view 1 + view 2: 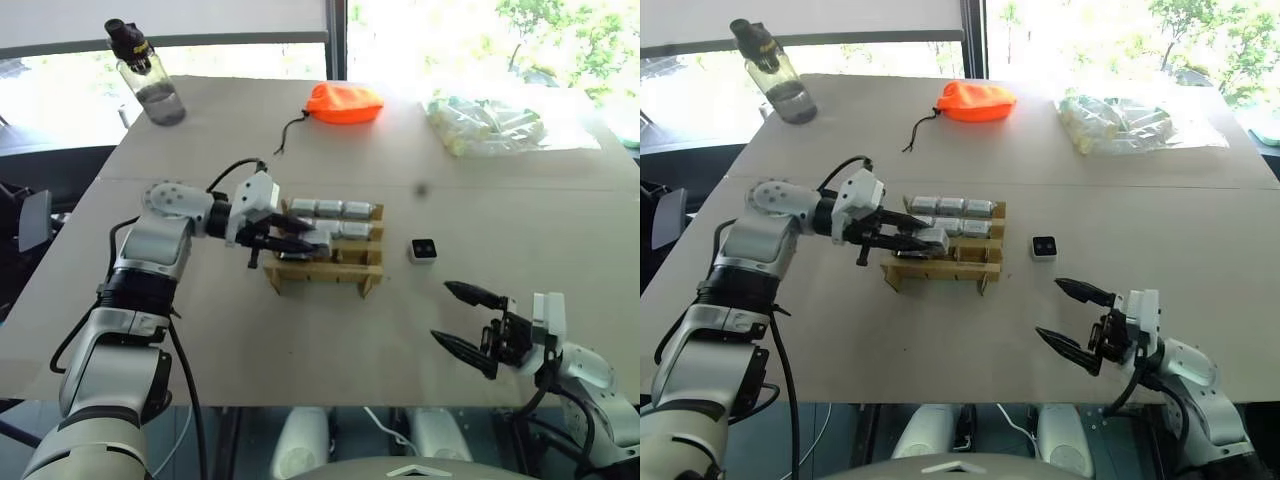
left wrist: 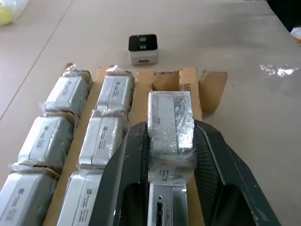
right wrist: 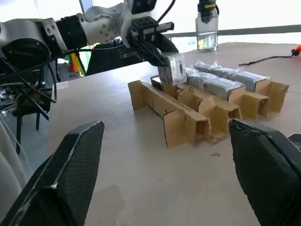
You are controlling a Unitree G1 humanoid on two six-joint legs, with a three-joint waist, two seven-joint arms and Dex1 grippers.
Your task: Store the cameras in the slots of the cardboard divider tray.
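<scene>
The cardboard divider tray [image 1: 322,276] lies at the table's middle, with several plastic-wrapped cameras [image 1: 330,208] in its two far rows. My left gripper [image 1: 302,238] is shut on one wrapped silver camera [image 2: 170,120], held tilted over the middle of a nearer row; the slots [image 2: 214,89] ahead of it stand open. A bare camera [image 1: 424,250] with a black face sits on the table just right of the tray. Near the table's front right edge, my right gripper [image 1: 442,312] is open and holds nothing; its fingers [image 3: 75,174] point toward the tray.
A water bottle [image 1: 148,75] stands at the far left corner. An orange pouch [image 1: 343,102] with a black cord lies at the far middle, and a clear bag of pale items [image 1: 485,123] at the far right.
</scene>
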